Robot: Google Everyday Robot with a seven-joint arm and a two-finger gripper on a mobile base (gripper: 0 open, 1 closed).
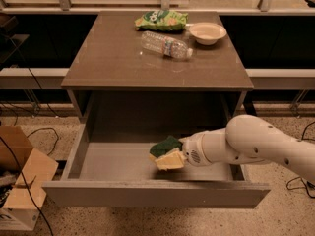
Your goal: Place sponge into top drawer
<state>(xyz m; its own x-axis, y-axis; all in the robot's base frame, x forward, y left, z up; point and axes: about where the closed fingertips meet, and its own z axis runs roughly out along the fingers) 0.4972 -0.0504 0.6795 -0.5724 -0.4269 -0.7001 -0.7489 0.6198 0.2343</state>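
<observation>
The pincer (pixel 179 154) is inside the open top drawer (pixel 156 195), low over the grey floor and right of centre. It is releasing the sponge (pixel 166 153). The sponge projects from the pincer tip, tilted, with the green layer uppermost and the yellow foam toward the drawer front. Beyond and above the pincer, the table (pixel 113 63) carries a plastic bottle (pixel 166 45), a green snack bag (pixel 161 20) and a bowl (pixel 207 32).

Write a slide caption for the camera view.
Gripper releasing the sponge low inside the open top drawer; snack bag, bottle and bowl sit on the table above.
</observation>
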